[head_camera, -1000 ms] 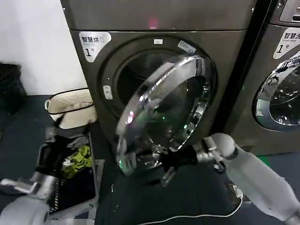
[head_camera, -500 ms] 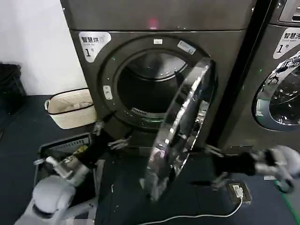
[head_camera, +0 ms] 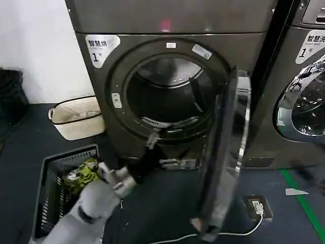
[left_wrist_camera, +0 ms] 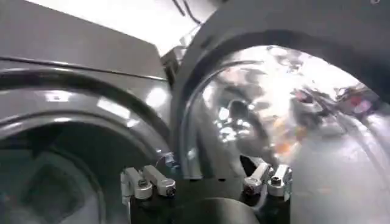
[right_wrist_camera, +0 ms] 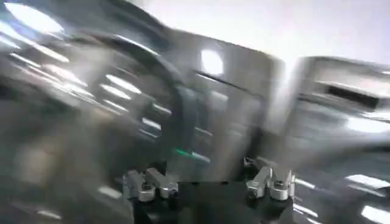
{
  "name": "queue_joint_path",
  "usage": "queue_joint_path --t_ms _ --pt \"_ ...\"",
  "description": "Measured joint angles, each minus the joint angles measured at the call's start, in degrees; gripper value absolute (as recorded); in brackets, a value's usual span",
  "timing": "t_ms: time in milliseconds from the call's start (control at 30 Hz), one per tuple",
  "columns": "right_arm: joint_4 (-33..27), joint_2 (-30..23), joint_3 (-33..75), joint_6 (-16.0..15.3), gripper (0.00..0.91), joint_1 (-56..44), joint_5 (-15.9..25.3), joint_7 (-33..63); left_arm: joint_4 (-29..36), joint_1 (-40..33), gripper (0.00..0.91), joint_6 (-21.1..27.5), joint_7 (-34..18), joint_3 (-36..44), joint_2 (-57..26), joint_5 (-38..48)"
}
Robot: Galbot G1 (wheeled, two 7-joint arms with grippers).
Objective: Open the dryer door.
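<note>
door (head_camera: pixel 223 152): swung wide, edge-on beside the dryer (head_camera: pixel 172 23) opening | left gripper (left_wrist_camera: pixel 206 182): jaws spread, nothing held | right gripper (right_wrist_camera: pixel 207 182): jaws spread, empty | door judged heavy, stiff, slippery chrome; its outer rim is best held

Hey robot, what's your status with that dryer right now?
Left gripper open, empty, raised at the drum opening's lower rim. Right gripper open, holding nothing. Dryer door swung wide, edge-on. Laundry basket on the floor at left, not blocking.
</note>
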State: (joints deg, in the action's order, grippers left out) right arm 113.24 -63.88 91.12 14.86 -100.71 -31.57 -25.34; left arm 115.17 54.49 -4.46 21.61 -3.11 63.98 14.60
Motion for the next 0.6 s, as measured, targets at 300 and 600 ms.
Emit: queue_joint_path --t_ms 300,600 --pt "-3.97 -6.98 15.29 -10.74 0.907 2.75 11.86 27.95 -5.84 -8.43 0.907 0.51 -0.8 10.74 4.64 -1.01" --pt "-10.78 -11.36 26.9 -14.72 0.907 3.65 16.1 33.66 -13.09 -15.12 0.907 0.67 -2.03 17.57 10.08 -1.98"
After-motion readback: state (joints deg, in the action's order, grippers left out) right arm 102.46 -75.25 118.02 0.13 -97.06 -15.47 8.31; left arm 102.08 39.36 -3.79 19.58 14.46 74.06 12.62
